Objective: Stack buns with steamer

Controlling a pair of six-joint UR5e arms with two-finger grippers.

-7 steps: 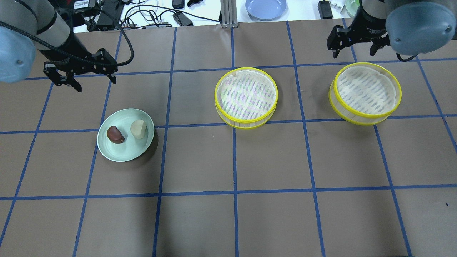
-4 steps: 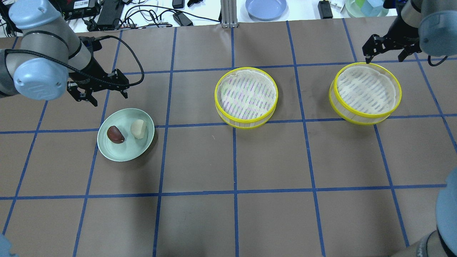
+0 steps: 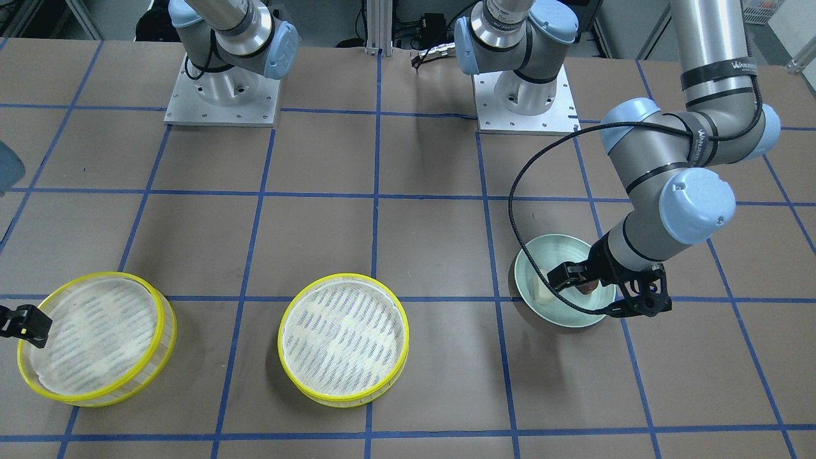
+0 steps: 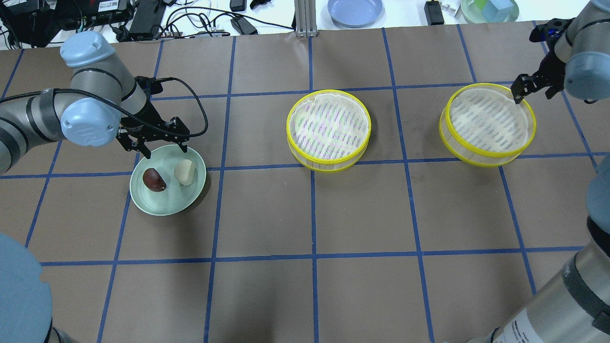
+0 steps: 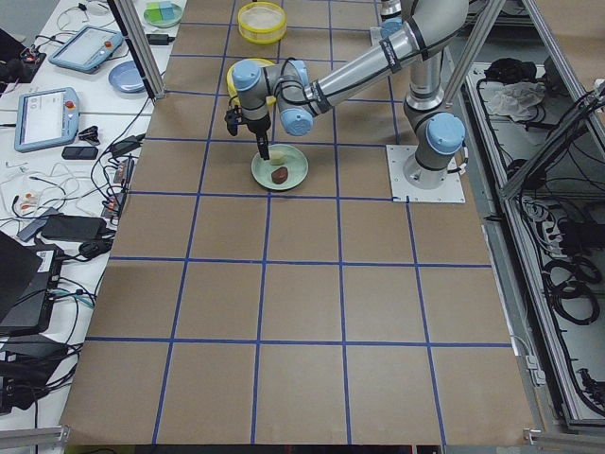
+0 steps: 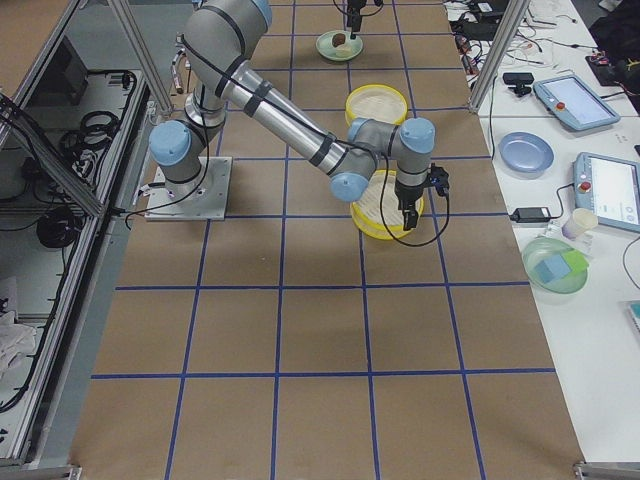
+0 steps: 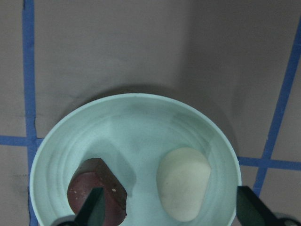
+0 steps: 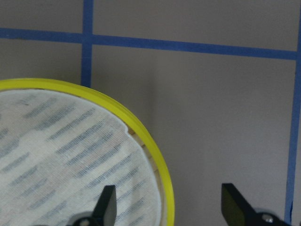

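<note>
A pale green plate (image 4: 167, 202) holds a dark reddish-brown bun (image 4: 154, 180) and a cream-white bun (image 4: 185, 172). My left gripper (image 4: 164, 151) is open and empty above the plate's far rim. In the left wrist view its fingertips (image 7: 94, 207) frame both the brown bun (image 7: 96, 190) and the cream bun (image 7: 183, 181). Two yellow-rimmed steamers stand empty: one mid-table (image 4: 328, 129), one at the right (image 4: 487, 125). My right gripper (image 4: 533, 95) is open and straddles the right steamer's rim (image 8: 141, 132).
A blue plate (image 4: 355, 10), a green bowl (image 4: 488, 9) and cables lie on the white bench past the table's far edge. Blue tape lines grid the brown table.
My left gripper has come down and right to the plate's far rim. My right gripper has moved right and down to the right steamer's far right rim. Buns and steamers have not moved.
</note>
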